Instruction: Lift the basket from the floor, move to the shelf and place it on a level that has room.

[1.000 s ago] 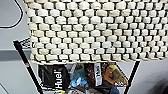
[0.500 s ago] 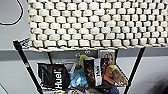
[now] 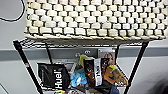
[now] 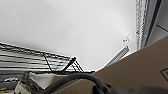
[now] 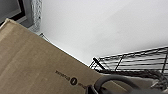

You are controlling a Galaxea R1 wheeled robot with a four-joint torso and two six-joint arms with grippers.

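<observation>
The basket (image 3: 95, 20) is big in the head view. It is cream-white and woven. Its bottom edge sits right at the top level (image 3: 35, 43) of the shelf (image 3: 25, 62). It looks like it rests on the wire grid, but I cannot tell for sure if it touches.

Under the basket, a lower level holds many things. There is a black Huel bag (image 3: 53, 75), a blue toy (image 3: 78, 78), a dark packet (image 3: 93, 71) and a brown soft toy (image 3: 116, 75). They stand close together. Behind the shelf is a pale wall (image 3: 12, 30) with a black cable (image 3: 15, 17) on it.

In the left wrist view, the dark rim of the basket (image 4: 27, 77) shows with its white side under it. A black loop handle (image 4: 75, 78) curves over it. A brown box (image 4: 140, 67) is just beside it. The wire shelf (image 4: 30, 56) is behind.

In the right wrist view, the brown box (image 5: 32, 60) has a small dark logo. A dark loop handle (image 5: 117, 80) curves next to it, with the wire shelf (image 5: 140, 60) behind.

I cannot tell if the fingers of either gripper are wide, narrow or holding something.
</observation>
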